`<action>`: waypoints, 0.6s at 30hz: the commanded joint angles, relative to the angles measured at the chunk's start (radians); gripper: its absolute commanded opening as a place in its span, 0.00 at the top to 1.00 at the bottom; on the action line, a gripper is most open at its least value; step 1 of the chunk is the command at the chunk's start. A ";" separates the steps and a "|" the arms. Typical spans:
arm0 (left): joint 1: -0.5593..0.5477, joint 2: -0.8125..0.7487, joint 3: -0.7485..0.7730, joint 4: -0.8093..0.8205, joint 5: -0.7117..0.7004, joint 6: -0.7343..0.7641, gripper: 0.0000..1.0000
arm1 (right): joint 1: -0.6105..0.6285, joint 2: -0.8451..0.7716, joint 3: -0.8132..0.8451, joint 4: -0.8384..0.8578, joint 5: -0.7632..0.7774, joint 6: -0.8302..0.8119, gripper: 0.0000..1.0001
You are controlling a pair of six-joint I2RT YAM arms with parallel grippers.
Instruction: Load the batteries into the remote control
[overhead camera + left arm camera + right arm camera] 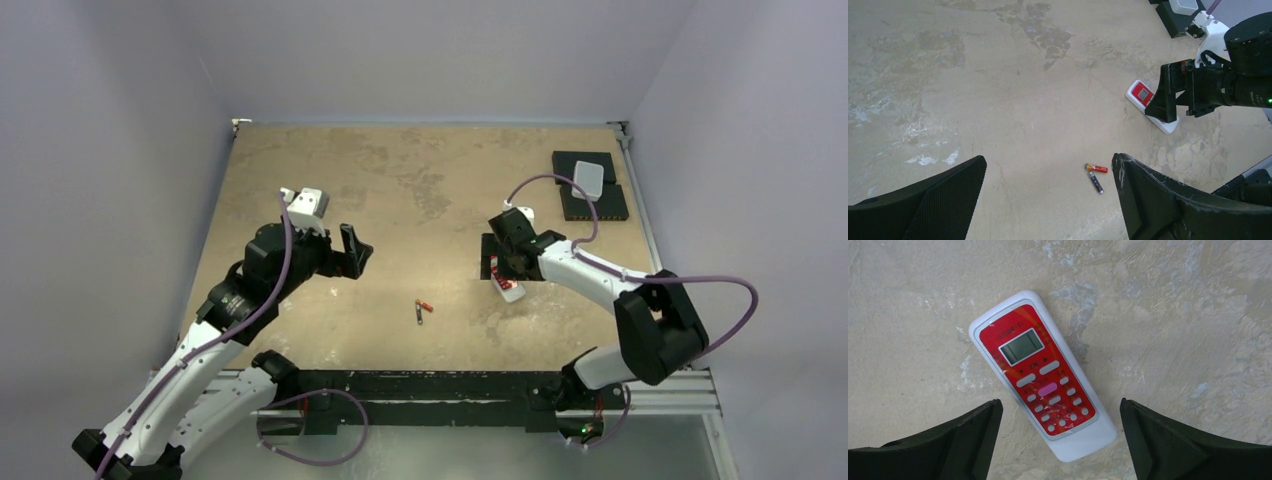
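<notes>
While the right gripper point(505, 262) hangs low over the remote control point(1043, 375), its two dark fingers point(1168, 440) are spread wide, one on each side of the white slab, and in the wrist view neither touches it. The remote lies flat on the tan table point(420, 170), red panel and white buttons facing up, its small grey screen at the end farther from the fingers. It sits slantwise to the gripper rather than square between the fingers.

The batteries point(422, 309) lie on the table to the left of the remote and well apart from it, nearer the front edge, roughly midway between the two arms. They meet at one end and splay out from there; one shows red-orange, the other is mostly dark.

The left gripper point(1048, 162) is raised above the table with its fingers wide apart and nothing between them. In its wrist view the batteries lie below, closer to its right finger.

A white box point(588, 177) rests on black pads at the far right corner
</notes>
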 commanded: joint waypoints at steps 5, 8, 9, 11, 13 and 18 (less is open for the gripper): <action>0.002 -0.014 -0.010 0.013 0.012 -0.008 0.01 | -0.009 0.033 -0.036 0.063 -0.050 0.025 0.01; 0.001 -0.015 -0.009 0.014 0.012 -0.007 0.01 | -0.009 0.038 -0.048 0.076 -0.077 0.025 0.01; 0.001 -0.016 -0.009 0.014 0.013 -0.007 0.01 | -0.009 0.038 -0.053 0.081 -0.085 0.026 0.01; 0.001 -0.016 -0.009 0.013 0.012 -0.008 0.01 | -0.009 0.037 -0.061 0.085 -0.084 0.030 0.01; 0.002 -0.017 -0.010 0.013 0.011 -0.008 0.01 | -0.008 0.037 -0.066 0.097 -0.087 0.024 0.01; 0.001 -0.019 -0.011 0.014 0.011 -0.009 0.01 | -0.003 0.020 -0.078 0.094 -0.088 0.024 0.04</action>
